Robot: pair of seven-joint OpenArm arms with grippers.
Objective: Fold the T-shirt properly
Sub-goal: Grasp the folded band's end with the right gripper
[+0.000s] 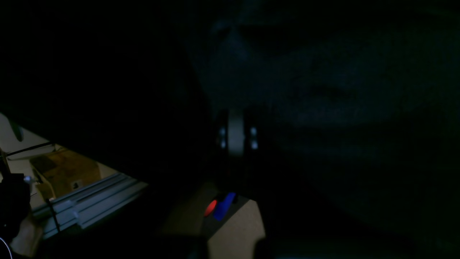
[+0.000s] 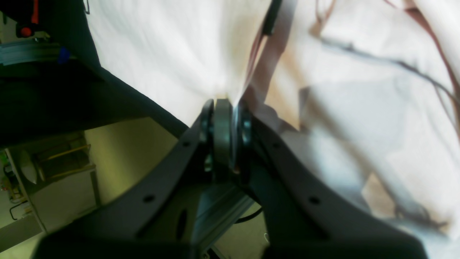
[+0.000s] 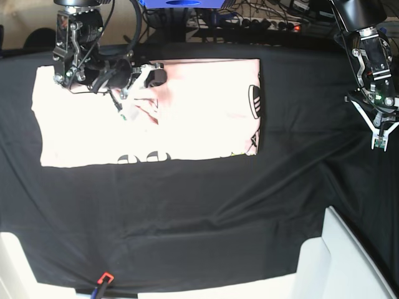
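A black cloth [image 3: 206,212] covers the counter. Farther back, toward the overhead view's left, lies the pale pink T-shirt [image 3: 199,118], a partly folded rectangle with black lettering at its edges. The right gripper [image 3: 124,107] reaches down from the far edge, jaws pinched on a raised fold of the T-shirt. The left gripper [image 3: 378,142] hangs over bare cloth, well apart from it, jaws closed and empty.

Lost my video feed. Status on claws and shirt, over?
Right claw shut on T-shirt, pinching a fold near its far edge. Left claw shut, empty, off over black table cloth. Nothing in the way.
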